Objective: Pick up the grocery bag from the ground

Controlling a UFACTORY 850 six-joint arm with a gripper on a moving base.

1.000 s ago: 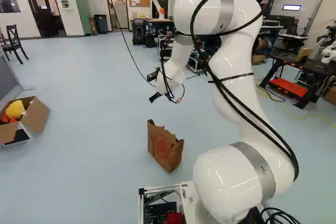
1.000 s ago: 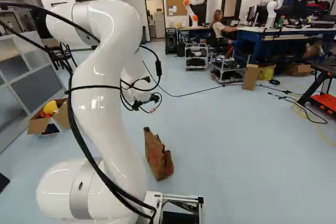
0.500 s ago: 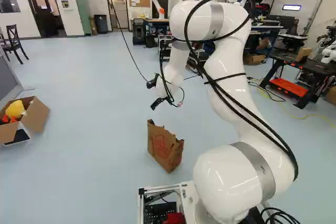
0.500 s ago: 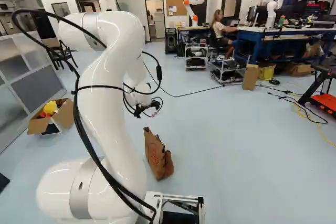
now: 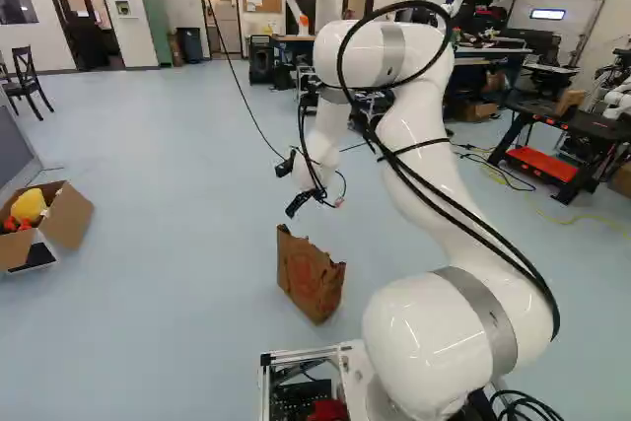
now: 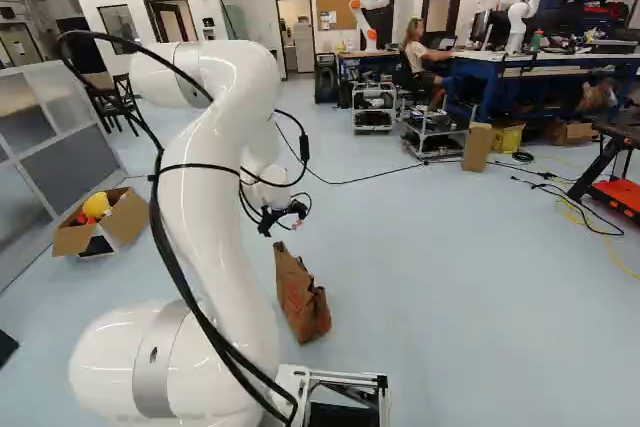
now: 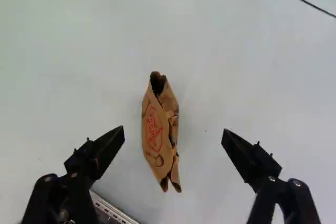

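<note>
Lower than a second ago, the claw [image 7: 174, 130] gapes wide; ahead and below, the grocery bag [image 7: 159, 136] stands on the floor [image 7: 252, 77], centred between the fingers, long axis (handily) crosswise to their closing line.

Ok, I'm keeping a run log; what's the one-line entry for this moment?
gripper open, clear of bag | bag standing on floor | pickup not yet done

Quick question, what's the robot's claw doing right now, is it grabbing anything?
Claw: open and holding nothing; the paper bag is on the floor ahead of it, untouched by either finger.
</note>
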